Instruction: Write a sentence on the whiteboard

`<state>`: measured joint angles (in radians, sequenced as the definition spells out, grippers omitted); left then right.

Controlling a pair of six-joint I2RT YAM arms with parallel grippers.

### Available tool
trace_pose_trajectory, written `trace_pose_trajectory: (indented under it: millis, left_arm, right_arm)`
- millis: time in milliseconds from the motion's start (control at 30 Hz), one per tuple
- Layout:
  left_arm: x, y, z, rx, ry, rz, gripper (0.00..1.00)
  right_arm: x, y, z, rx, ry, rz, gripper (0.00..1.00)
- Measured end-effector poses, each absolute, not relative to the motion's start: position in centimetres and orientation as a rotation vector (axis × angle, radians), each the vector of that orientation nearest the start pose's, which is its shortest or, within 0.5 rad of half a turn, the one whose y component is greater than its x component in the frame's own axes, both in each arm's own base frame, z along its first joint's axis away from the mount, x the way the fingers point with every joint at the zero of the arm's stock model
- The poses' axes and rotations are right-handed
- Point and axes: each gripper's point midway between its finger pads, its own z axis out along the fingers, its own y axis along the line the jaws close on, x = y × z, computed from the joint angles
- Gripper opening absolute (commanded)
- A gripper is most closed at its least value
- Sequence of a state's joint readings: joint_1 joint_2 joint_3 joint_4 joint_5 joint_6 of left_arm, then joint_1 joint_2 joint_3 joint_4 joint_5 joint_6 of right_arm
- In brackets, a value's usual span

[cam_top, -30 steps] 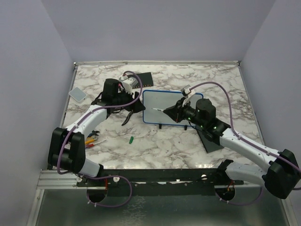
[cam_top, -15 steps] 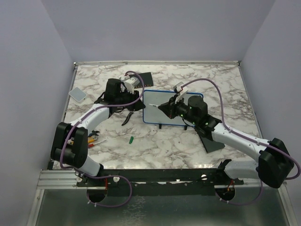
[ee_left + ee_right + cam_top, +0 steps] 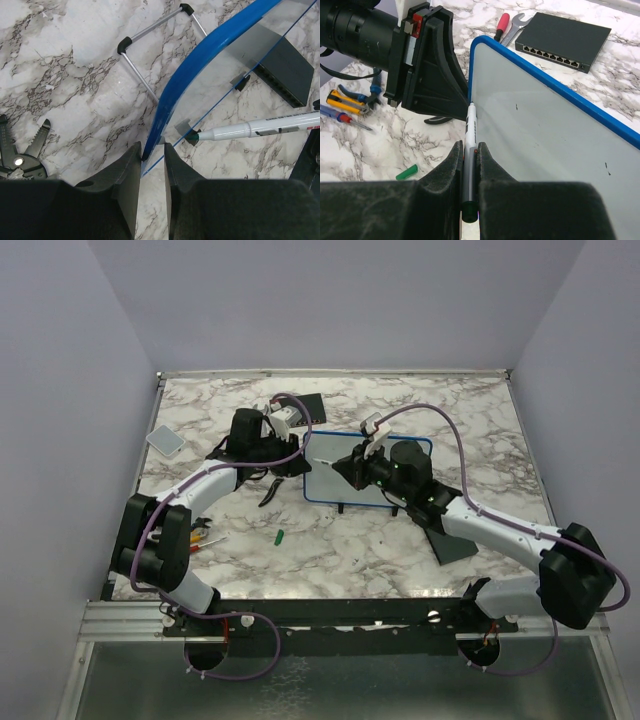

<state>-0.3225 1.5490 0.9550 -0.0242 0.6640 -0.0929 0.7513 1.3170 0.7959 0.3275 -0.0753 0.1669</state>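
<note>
The whiteboard stands tilted on its little black feet mid-table, blue rim all round. My left gripper is at its left edge, fingers closed narrowly on either side of the rim's corner. The right gripper is shut on a white marker. The marker's green tip sits at the board's face near the upper left corner, just beside the left gripper's fingers. No sentence shows on the face, only a few small dark specks.
A black box with ports lies behind the board. A green cap lies in front, hand tools at the left, black pliers below the left gripper. A grey pad lies far left, a black pad under the right arm.
The right arm has carried the marker leftward across the board to its upper left corner. The left gripper's jaws have narrowed onto the board's left rim.
</note>
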Motion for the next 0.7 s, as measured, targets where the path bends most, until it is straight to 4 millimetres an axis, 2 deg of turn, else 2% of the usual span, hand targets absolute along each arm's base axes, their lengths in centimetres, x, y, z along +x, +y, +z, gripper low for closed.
trace_pose_trajectory:
  millis: [700]
  left_arm:
    - [34.25, -23.25, 13.38, 0.631, 2.104, -0.948, 0.22]
  right_arm:
    - [31.09, 31.57, 20.38, -0.580, 1.743, 0.677, 0.01]
